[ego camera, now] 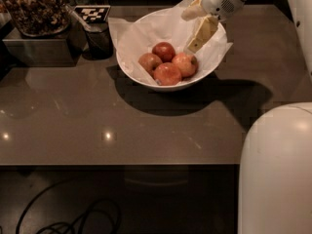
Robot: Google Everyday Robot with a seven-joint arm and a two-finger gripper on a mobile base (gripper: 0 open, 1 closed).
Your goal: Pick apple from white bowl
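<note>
The white bowl (141, 77) stands on the grey table at the upper middle, lined with crinkled white paper. It holds several apples. The palest apple (185, 64), orange-pink, lies at the right of the group. A deep red apple (164, 51) lies behind it, and two redder orange ones lie at the left (149, 62) and front (167, 74). My gripper (188, 33) hangs over the bowl's back right part, just above and behind the pale apple. Its fingers are spread and hold nothing.
A clear container of brown snacks (34, 6) sits on a metal box (39, 50) at the back left. A dark cup (100, 40) and a black-and-white marker (91, 12) stand beside the bowl. My white body (275, 169) fills the lower right. Cables (73, 218) lie on the floor below the table's front edge.
</note>
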